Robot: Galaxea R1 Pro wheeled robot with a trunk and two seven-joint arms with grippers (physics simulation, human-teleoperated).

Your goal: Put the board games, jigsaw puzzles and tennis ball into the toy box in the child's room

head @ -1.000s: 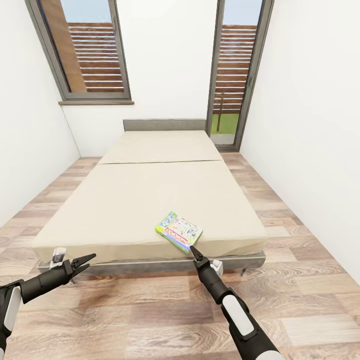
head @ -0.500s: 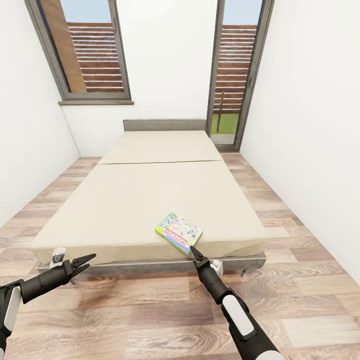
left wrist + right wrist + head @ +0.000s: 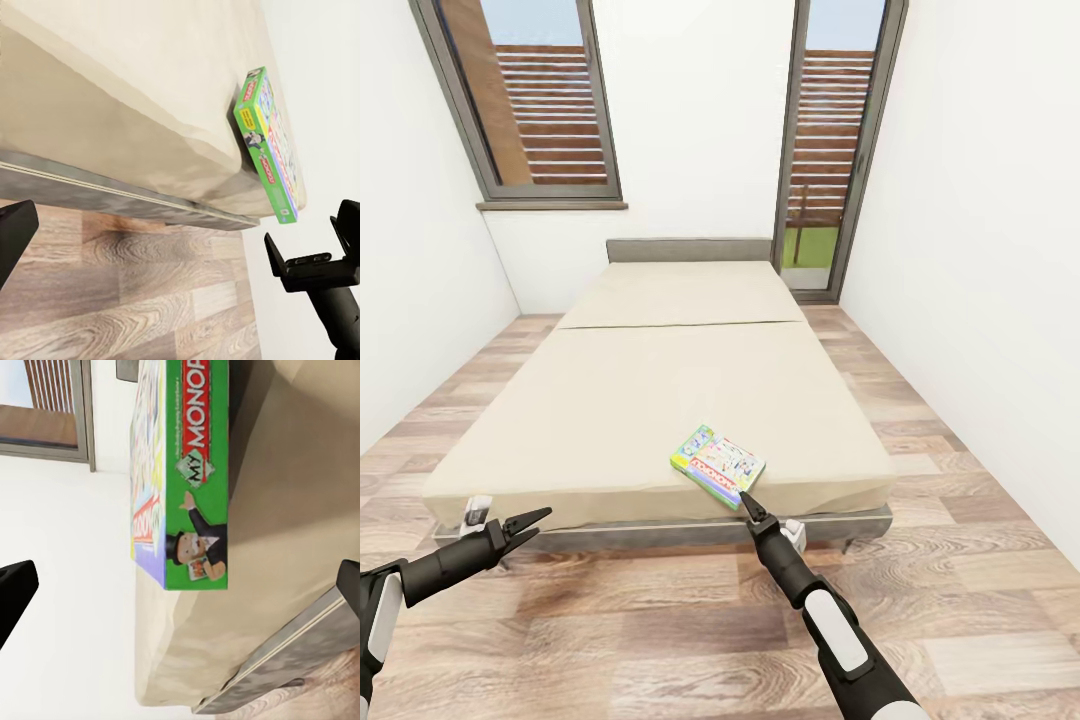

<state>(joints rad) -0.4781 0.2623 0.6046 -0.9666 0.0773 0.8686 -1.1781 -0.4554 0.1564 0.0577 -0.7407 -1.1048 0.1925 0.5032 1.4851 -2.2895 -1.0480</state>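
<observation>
The left gripper (image 3: 532, 524) hangs spread and empty over the wood floor (image 3: 660, 620), just short of the bed's (image 3: 660, 400) near edge. Ahead and to its right, a board game lies near the mattress edge. The right gripper (image 3: 752, 504), empty with its fingers apart, points at the game's near corner.
</observation>
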